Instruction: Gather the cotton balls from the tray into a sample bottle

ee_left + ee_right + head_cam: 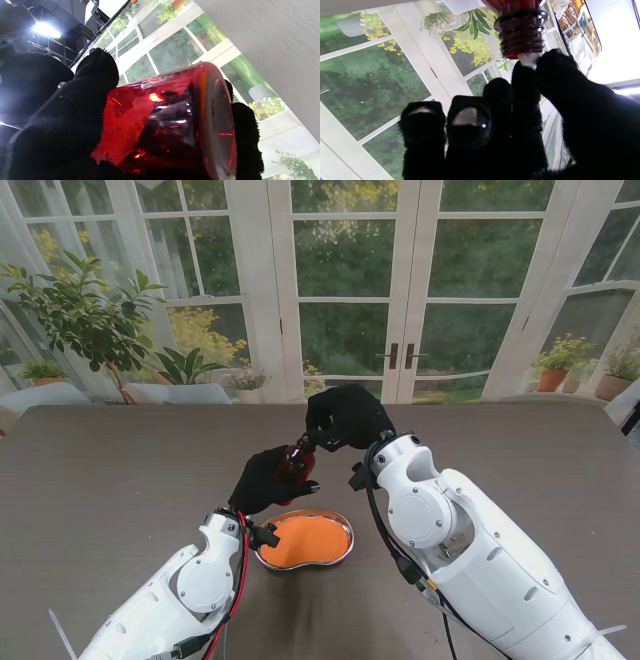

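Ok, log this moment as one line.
left hand: holds bottle | right hand: pushing cotton ball into mouth | tray: no balls visible

The right hand [520,130] wore a black glove. Two fingertips [552,67] pinched a small white cotton ball [527,60] right at the mouth of the red bottle [520,30]. The bottle's neck had ridges for a lid. Behind were big windows [370,82] with green trees and yellow flowers [472,45].

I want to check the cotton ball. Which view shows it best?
The right wrist view: the cotton ball sits white at the bottle mouth, pinched by the right hand. In the stand view, hands hide it. The left wrist view shows only the bottle's body.
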Controlling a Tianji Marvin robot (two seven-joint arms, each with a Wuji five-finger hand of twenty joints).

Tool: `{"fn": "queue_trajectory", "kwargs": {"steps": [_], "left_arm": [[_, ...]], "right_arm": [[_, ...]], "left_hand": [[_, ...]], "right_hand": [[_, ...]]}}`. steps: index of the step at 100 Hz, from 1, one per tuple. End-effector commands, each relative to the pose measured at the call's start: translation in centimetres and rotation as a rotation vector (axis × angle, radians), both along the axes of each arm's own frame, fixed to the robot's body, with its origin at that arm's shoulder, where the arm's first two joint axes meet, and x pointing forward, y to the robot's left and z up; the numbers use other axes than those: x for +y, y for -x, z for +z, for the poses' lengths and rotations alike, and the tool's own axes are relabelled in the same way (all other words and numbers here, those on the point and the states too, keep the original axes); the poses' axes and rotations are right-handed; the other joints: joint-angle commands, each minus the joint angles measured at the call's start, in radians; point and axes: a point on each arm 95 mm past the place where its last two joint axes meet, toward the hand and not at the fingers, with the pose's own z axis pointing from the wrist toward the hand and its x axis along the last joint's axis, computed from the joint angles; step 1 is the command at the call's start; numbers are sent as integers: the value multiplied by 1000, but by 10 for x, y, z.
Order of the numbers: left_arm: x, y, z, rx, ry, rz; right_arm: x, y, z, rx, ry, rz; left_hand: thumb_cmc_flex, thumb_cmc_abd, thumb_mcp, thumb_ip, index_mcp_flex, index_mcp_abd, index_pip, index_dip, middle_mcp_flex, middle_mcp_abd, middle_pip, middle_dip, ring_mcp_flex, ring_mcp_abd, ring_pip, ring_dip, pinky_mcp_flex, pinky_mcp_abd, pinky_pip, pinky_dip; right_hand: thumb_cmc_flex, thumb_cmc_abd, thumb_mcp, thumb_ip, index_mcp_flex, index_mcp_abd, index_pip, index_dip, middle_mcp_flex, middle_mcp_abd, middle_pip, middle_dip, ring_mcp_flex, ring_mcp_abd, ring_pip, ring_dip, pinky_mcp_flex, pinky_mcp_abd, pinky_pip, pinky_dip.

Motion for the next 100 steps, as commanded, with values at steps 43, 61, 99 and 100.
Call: {"fn": "queue_trajectory", "kwargs": {"steps": [43, 61, 99, 100], "left_arm": [[-6, -1, 2, -6, 16, -10], [-6, 0, 3, -9, 21, -6], [-6, 0, 3, -9, 24, -4], [-6, 0, 3, -9, 24, -5]], "right_arm": [[4, 2, -4, 26, 5, 30], [4, 2, -4, 35, 1, 42], [3, 1, -5, 49, -4, 48], [3, 0, -5, 49, -4, 48]], "left_hand": [[153, 191, 161, 9, 135, -261, 93, 22, 71, -121, 11, -6, 5, -5, 15, 10, -38, -40, -29, -3], [153, 190, 161, 9, 136, -261, 93, 22, 71, -120, 11, -5, 5, -4, 15, 10, -37, -43, -29, -3], [155, 191, 160, 9, 136, -260, 92, 22, 71, -119, 10, -5, 5, -3, 16, 11, -37, -41, -29, -3], [154, 192, 160, 9, 136, -260, 92, 22, 72, -119, 11, -5, 5, -3, 16, 11, -37, -41, -29, -3]], "right_hand": [[6, 34, 1, 26, 11, 32, 23, 22, 25, 1, 12, 14, 35, -13, 35, 15, 4, 19, 57, -3], [-21, 75, -1, 27, 2, 39, 14, 11, 19, 2, -1, 5, 35, -9, 31, 14, -5, 21, 54, -1], [-95, 197, -18, 38, -9, 58, -6, 5, 4, 13, -12, -6, 34, 8, 17, 7, -24, 15, 58, 9], [-95, 198, -18, 39, -9, 58, -6, 6, 4, 13, -12, -6, 34, 8, 17, 7, -24, 15, 58, 9]]}}
